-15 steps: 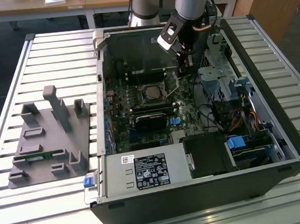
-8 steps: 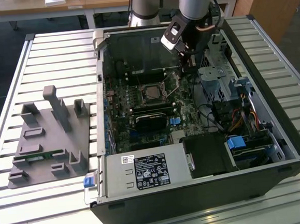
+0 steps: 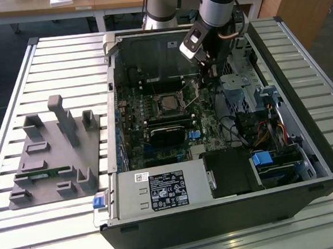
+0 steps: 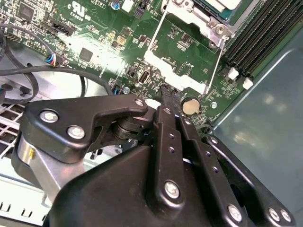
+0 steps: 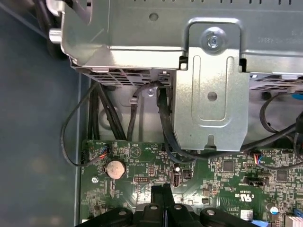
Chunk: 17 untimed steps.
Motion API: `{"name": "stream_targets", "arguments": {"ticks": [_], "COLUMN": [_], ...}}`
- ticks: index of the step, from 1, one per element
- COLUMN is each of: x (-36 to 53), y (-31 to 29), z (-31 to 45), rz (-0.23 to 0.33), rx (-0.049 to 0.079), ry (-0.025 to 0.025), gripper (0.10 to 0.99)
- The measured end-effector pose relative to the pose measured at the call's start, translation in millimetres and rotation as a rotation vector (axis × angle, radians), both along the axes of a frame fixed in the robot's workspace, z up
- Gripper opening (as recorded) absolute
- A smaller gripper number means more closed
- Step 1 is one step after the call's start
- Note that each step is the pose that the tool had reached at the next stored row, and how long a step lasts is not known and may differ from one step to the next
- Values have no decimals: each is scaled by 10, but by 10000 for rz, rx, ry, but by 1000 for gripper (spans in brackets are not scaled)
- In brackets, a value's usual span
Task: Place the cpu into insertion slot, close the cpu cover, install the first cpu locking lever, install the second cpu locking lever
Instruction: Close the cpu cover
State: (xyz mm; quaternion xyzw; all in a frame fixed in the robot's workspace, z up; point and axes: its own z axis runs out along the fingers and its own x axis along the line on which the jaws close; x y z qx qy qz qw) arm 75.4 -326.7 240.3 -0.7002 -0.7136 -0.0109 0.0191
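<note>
In the exterior view the insertion slot point(image 3: 158, 105) sits mid-board inside the open computer case, with the grey cpu point(image 3: 169, 103) lying flat in it. The cpu cover point(image 4: 165, 66), a thin silver frame, is swung open beside the socket, and green board shows through its cut-out. A thin wire locking lever point(image 4: 215, 66) runs along the cover's edge. My gripper point(image 3: 208, 74) hangs on the exterior view's right of the socket. Its black fingers point(image 4: 163, 109) are shut together with nothing between them. Their tips sit just off the cover's free edge, close to the coin battery point(image 4: 191, 106).
A silver drive cage point(image 5: 208, 94) and black cables point(image 5: 165, 127) lie close to the gripper. Black memory slots point(image 4: 265, 38) run beside the socket. The power supply point(image 3: 160, 188) fills the case's near side. A grey parts fixture point(image 3: 59, 150) stands on the table at the exterior view's left.
</note>
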Motion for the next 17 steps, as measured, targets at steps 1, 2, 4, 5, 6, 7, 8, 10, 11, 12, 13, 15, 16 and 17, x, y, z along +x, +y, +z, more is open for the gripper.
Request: {"name": "stream_targets", "arguments": {"ticks": [1, 2, 4, 5, 6, 7, 8, 10, 11, 12, 13, 15, 16, 17], "x": [0, -2, -18, -29, -45, -60, -75, -109, -126, -143, -163, -207, -230, -253], "y": [0, 0, 0, 0, 0, 0, 0, 0, 0, 0, 0, 0, 0, 0], "z": [-5, -6, -8, -9, -9, -9, -10, -10, -10, -11, -11, -12, -13, -13], "rz": [0, -1, 1, 1, 1, 2, 2, 0, 0, 2, 2, 0, 1, 1], "rx": [0, -2, -1, -1, 0, -1, 0, 0, 0, 0, 0, 0, 0, 0], "ry": [1, 2, 2, 2, 2, 2, 2, 2, 2, 2, 2, 2, 2, 2], "gripper": [106, 106, 106, 106, 106, 106, 106, 106, 106, 106, 106, 106, 106, 106]}}
